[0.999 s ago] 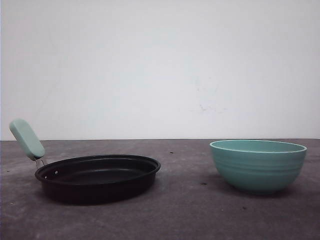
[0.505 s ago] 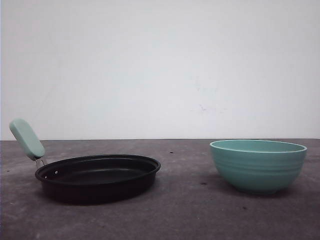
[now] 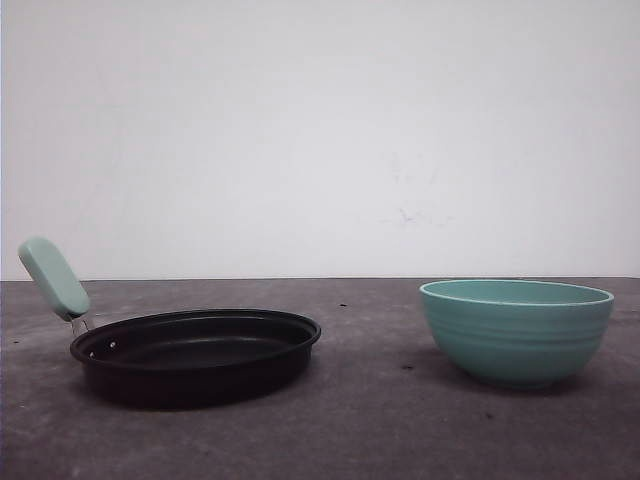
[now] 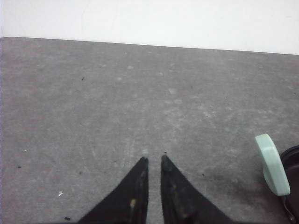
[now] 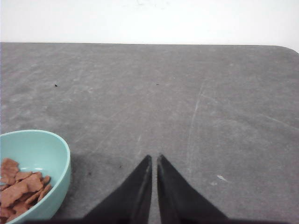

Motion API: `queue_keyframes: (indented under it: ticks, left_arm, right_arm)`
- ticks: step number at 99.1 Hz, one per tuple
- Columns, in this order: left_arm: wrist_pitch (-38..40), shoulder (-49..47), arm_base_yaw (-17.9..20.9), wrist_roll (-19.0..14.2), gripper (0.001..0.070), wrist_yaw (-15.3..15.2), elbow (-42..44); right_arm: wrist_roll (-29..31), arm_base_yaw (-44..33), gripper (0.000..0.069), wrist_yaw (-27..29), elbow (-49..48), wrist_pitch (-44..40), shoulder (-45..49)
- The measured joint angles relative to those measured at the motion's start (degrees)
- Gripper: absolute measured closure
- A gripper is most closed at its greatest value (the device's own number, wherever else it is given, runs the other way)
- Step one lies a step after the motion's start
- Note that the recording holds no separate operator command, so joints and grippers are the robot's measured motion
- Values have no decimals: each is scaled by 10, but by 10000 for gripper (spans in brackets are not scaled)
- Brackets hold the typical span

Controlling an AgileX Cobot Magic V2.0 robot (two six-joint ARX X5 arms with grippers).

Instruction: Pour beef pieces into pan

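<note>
The black pan (image 3: 195,352) rests on the grey table at the left, its mint-green handle (image 3: 54,278) angled up and to the left. A teal ribbed bowl (image 3: 516,330) stands at the right. In the right wrist view the bowl (image 5: 35,158) holds reddish-brown beef pieces (image 5: 19,186). My right gripper (image 5: 154,157) is shut with nothing in it, a short way beside the bowl. My left gripper (image 4: 153,159) is shut and empty over bare table, with the pan's handle (image 4: 272,163) off to one side.
The grey tabletop (image 3: 370,420) carries a few dark specks and scratches. A plain white wall (image 3: 320,130) rises behind the table's far edge. There is open table between pan and bowl.
</note>
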Motion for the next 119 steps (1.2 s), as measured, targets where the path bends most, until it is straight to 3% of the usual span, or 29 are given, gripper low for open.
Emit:
queue_keyframes:
  ticks: [46,53,69,79,92,110,119]
  left_arm:
    - [0,0,0,-8,687,0,0]
    - [0,0,0,-38,687,2,0]
    - [0,0,0,-157,687,7,0]
    - [-1,0,0,-209,687,10,0]
    - [-1,0,0,-245,687,21,0]
    - [-8,0,0,-276,687,106,6]
    - [-16,1,0,-282,687,131,24]
  right_arm:
    - [1,0,674,-1,0,0,0]
    - [11,0,674,-3,0,11,0]
    - [67,0,674,-14,0,70,0]
    - [91,0,674,-19,0,72,0]
    - [106,0,674,-45,0,73,0]
    - [129,0,674,-51,0,79,0]
    - [154,0,678,-62,0,103,0]
